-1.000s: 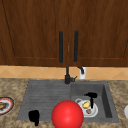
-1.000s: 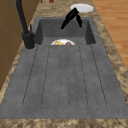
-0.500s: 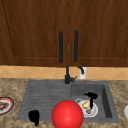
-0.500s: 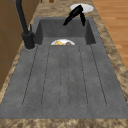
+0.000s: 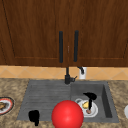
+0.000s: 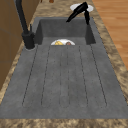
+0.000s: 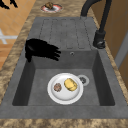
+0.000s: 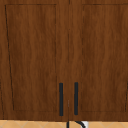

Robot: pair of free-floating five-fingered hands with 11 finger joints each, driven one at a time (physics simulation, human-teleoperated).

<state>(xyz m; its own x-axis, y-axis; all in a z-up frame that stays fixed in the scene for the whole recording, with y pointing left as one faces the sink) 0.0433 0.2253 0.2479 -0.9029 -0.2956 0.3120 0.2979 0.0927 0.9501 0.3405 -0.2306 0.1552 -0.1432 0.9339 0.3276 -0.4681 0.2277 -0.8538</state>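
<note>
Two black hands hung at the sink (image 5: 107, 100).
Right hand (image 5: 90, 97) hovered over the white plate (image 7: 53, 96) in the basin, fingers loosely extended, grasping nothing; left hand (image 5: 34, 116) idled, fingers unreadable.

Count, at the sink:

- 2 black hands: left hand (image 5: 34, 116), right hand (image 5: 90, 96).
- 1 red ball (image 5: 67, 114).
- 3 plates: 1 white plate (image 7: 65, 88) in the basin, 1 red-rimmed plate (image 5: 5, 105) on the countertop at left, 1 pale plate (image 5: 126, 111) at the right edge.
- 2 food pieces on the white plate: 1 yellow piece (image 7: 70, 84), 1 brown piece (image 7: 57, 87).
- 1 faucet (image 5: 67, 75).
- 2 cabinet door handles (image 8: 61, 99).
</note>
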